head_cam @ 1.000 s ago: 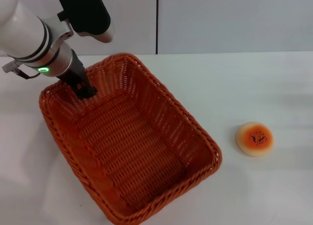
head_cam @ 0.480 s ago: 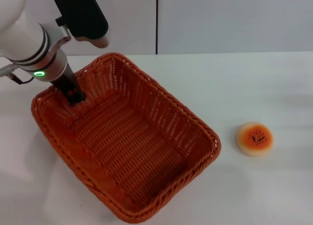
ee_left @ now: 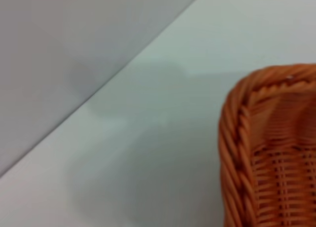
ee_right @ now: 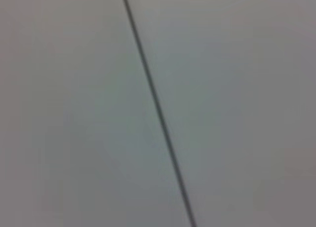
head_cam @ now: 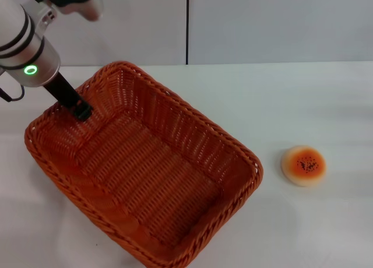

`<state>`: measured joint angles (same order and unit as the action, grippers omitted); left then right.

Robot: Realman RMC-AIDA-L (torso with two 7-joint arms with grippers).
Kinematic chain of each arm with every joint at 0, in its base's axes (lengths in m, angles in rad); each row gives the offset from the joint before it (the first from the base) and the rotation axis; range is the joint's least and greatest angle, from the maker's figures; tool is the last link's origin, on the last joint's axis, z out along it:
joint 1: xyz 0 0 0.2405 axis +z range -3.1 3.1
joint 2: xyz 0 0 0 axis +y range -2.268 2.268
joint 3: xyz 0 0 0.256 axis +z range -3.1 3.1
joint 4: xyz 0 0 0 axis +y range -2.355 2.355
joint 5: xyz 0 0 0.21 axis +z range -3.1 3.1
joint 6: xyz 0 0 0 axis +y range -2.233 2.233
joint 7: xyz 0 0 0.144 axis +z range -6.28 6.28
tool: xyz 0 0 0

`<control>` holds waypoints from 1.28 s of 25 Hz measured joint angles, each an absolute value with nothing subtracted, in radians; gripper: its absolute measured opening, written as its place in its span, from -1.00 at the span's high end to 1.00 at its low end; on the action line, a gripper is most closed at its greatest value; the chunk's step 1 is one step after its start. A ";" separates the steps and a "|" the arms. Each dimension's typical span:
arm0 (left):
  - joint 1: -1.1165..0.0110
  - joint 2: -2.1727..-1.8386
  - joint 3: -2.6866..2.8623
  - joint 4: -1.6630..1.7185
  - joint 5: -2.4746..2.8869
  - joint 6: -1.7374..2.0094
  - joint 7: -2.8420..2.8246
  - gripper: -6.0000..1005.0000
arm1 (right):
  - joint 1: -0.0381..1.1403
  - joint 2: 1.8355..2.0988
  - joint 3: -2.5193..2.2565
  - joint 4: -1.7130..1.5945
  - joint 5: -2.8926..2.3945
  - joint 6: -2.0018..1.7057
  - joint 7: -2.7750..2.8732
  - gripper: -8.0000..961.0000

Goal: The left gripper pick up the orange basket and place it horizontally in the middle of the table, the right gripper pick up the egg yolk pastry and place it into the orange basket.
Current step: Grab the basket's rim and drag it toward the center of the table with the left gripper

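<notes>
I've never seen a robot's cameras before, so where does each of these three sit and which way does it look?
Head: on the robot's head, looking down at the table, orange basket, egg yolk pastry; left gripper at the basket's far-left rim.
Left wrist: on the left arm, showing a basket corner and table; no fingers.
Right wrist: only a pale surface with a dark line.
Head and left wrist share the basket.

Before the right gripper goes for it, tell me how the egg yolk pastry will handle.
The egg yolk pastry looks small and probably light. Its round, domed shape may slip or roll if nudged sideways. It looks baked, so a hard squeeze would likely crush it.
</notes>
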<state>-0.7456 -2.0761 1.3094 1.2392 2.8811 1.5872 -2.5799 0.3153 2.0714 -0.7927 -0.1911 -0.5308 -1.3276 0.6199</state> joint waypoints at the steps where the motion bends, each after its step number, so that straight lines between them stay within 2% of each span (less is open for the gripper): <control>1: -0.752 -2.075 1.296 1.239 2.881 1.595 -2.629 0.60 | 0.315 2.070 -0.781 -0.202 -0.531 -1.326 0.621 0.01; 7: -0.779 -2.073 1.225 1.231 2.881 1.612 -2.780 0.64 | 0.321 2.040 -0.717 -0.292 -0.531 -1.275 0.628 0.01; 12: -0.797 -2.073 1.162 1.204 2.881 1.639 -2.867 0.65 | 0.362 1.984 -0.657 -0.298 -0.531 -1.178 0.655 0.01; 15: -0.824 -2.073 1.054 1.158 2.882 1.660 -2.878 0.65 | 0.377 1.964 -0.640 -0.299 -0.531 -1.150 0.658 0.01; 32: -0.856 -2.054 0.755 1.053 2.890 1.687 -2.883 0.66 | 0.381 1.918 -0.637 -0.289 -0.531 -1.158 0.658 0.01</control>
